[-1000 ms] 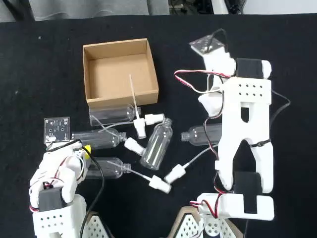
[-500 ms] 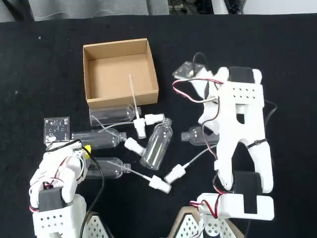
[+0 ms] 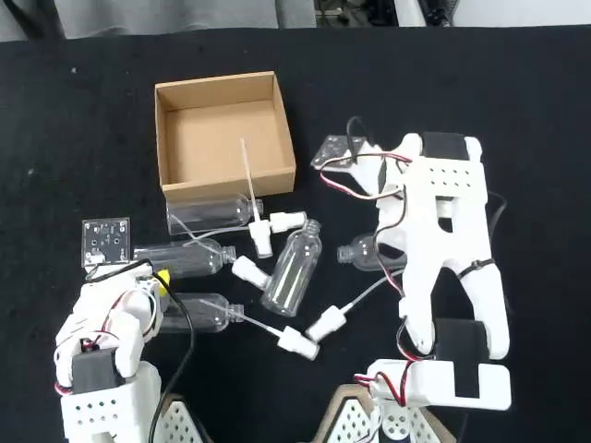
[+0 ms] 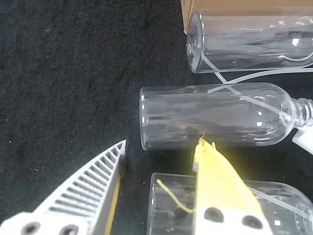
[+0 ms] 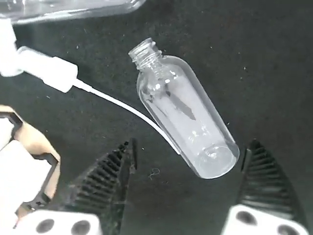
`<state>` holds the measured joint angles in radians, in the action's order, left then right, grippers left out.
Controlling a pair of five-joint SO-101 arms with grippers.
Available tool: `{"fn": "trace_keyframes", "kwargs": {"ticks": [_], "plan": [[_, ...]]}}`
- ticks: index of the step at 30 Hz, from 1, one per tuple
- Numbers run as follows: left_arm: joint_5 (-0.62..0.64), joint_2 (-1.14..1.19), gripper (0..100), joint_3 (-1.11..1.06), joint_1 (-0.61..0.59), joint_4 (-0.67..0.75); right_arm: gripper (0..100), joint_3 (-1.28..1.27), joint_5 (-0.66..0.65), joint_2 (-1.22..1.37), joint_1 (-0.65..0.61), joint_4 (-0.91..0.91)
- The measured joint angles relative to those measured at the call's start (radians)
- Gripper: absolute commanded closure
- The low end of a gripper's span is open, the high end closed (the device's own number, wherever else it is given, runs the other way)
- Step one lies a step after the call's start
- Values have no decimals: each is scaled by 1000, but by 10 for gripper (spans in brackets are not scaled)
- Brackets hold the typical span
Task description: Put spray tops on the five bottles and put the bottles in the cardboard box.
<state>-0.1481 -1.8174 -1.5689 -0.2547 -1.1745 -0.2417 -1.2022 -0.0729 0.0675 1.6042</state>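
Note:
The open cardboard box (image 3: 222, 134) stands at the back left. In front of it several clear bottles lie uncapped: one (image 3: 214, 214) against the box, two (image 3: 180, 258) (image 3: 199, 312) by my left gripper (image 3: 152, 286), one (image 3: 294, 268) in the middle, one (image 3: 362, 251) half under the right arm (image 3: 443, 212). White spray tops (image 3: 263, 235) (image 3: 297, 344) (image 3: 325, 323) with thin tubes lie loose among them. My left gripper (image 4: 161, 147) is open, facing the base of a bottle (image 4: 210, 115). My right gripper (image 5: 190, 149) is open, and the base of a bottle (image 5: 183, 110) lies between its black fingers.
A spray top (image 5: 49, 73) lies beside the right gripper's bottle, its tube running along that bottle. The arms' bases (image 3: 369, 415) sit at the table's near edge. Black cloth stretches bare to the far right and far left.
The right arm's wrist has swung left and toward the near side, coming over the bottle on the right. The left arm and all bottles have stayed put.

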Motion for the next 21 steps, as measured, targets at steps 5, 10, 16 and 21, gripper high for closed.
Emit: {"fn": "trace_keyframes", "kwargs": {"ticks": [5,10,16,21], "plan": [[0,0,791,0,0,0,680,-55,-37,0,-12,-38],[0,0,791,0,0,0,680,-98,-72,-2,-20,-63],[0,-5,791,-28,0,35,680,-109,-94,-3,-52,-68],[0,0,791,-54,0,77,680,-135,-124,-3,-72,-69]]}}
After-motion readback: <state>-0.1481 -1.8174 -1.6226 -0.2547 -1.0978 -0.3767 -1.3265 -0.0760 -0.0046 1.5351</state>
